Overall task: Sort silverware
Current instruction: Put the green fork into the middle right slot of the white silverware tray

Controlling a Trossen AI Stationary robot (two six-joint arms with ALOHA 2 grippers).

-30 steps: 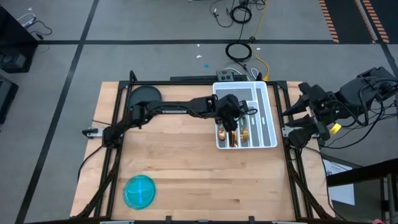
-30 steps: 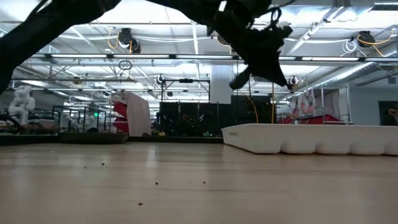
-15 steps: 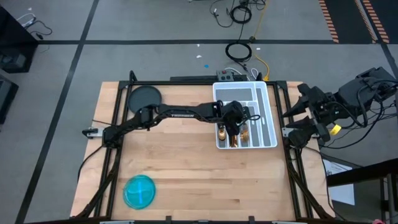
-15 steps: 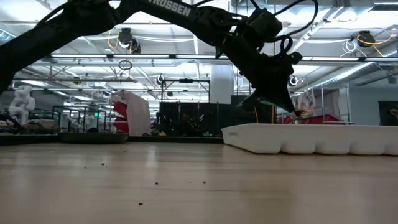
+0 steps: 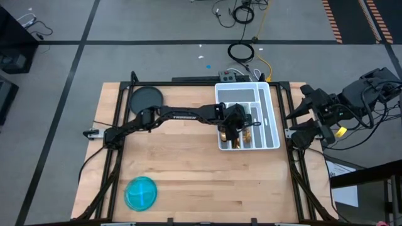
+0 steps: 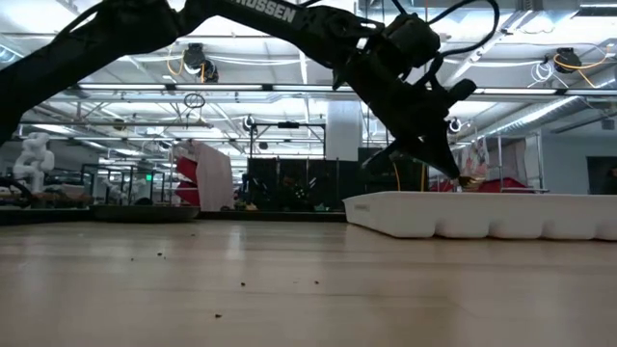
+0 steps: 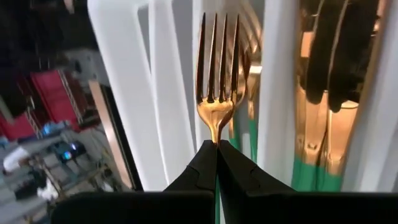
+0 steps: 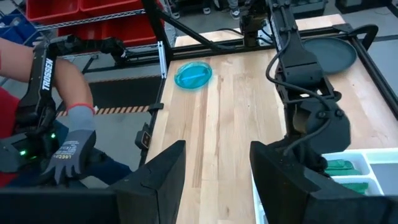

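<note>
1. The worktop (image 5: 188, 169) is pale wood on a black frame; the arms are mounted at its opposite sides, the left reaching across it, the right folded off its right edge.
2. The left arm stretches from the worktop's left side to the tray; in the low view it arches in from the upper left and slopes down over the tray's rim.
3. The right arm sits well apart from the tray, beyond the worktop's right edge; the right gripper (image 8: 217, 168) has its fingers apart with nothing between them.
4. The tray (image 5: 271, 110) is white with long compartments, standing at the far right of the worktop.
5. A dark round disc (image 5: 146, 97) lies at the far left corner; the bowl (image 5: 141, 193), blue and round, sits near the front left, well apart from the tray.
6. A person's gloved hand (image 8: 68, 152) shows beside the worktop in the right wrist view.
7. The left gripper (image 5: 233, 125) hovers over the tray's left half; its fingers (image 7: 199, 168) are together, clamped on the neck of a fork (image 7: 217, 68).
8. The fork points tines-first away from the wrist, above a compartment where other gold forks lie.
9. More silverware (image 5: 242, 137) rests in the tray's near compartments, gold heads and green handles; knives (image 7: 329, 93) fill the compartment beside the forks.
</note>
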